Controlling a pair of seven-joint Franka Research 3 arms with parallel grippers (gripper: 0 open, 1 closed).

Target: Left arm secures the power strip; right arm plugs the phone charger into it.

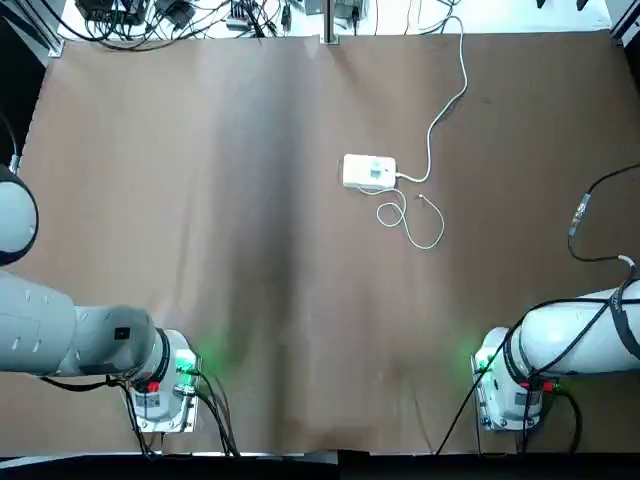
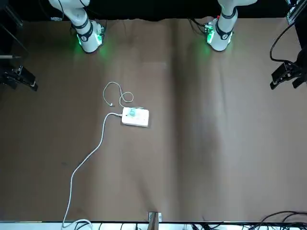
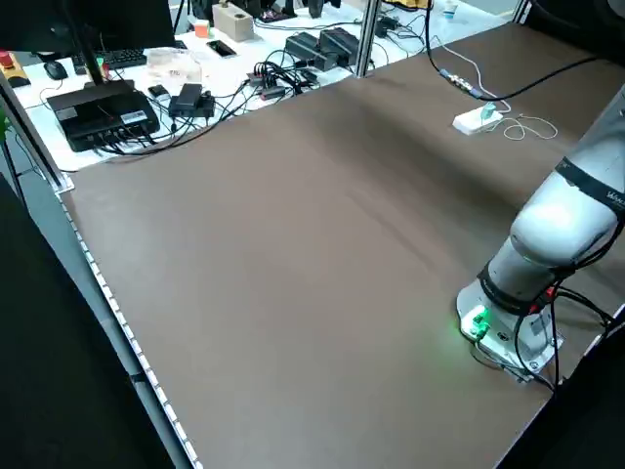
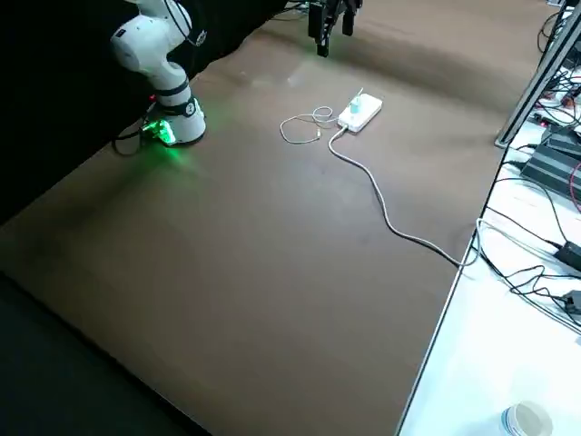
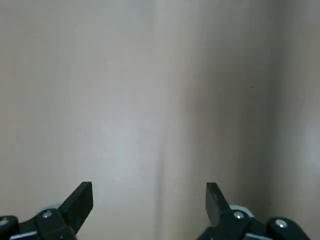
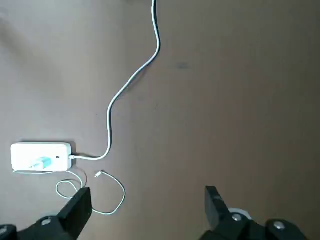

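Top view: the small white rounded rectangular power strip (image 1: 369, 172) lies flat on the brown desk (image 1: 250, 260), its thick white cord (image 1: 445, 105) snaking from one end toward the desk's far edge. The tiny teal-green phone charger plug (image 1: 376, 170) sits on top of the power strip, and the charger's thin looping white cable (image 1: 410, 218) curls just beside the strip on the side nearer the arm bases. The large white left arm (image 1: 80, 340) and the large white right arm (image 1: 580, 340) are both well apart from the power strip, folded back near their bases.

Front view: the power strip (image 2: 135, 117) lies between the two green-lit bases, closer to the right arm's base (image 2: 89, 38). The black right tool (image 2: 19, 76) and the black left tool (image 2: 288, 74) hang at the picture's edges, far from the strip.

Right side view: the power strip (image 4: 359, 112) carries the teal plug upright, with the cable loops next to it.

Left wrist view: the left tool (image 5: 149, 200) is spread wide over bare desk, holding nothing.

Right wrist view: the right tool (image 6: 147, 200) is likewise spread wide and empty, high above the desk, with the power strip (image 6: 41, 157) far below and off to one side of it.
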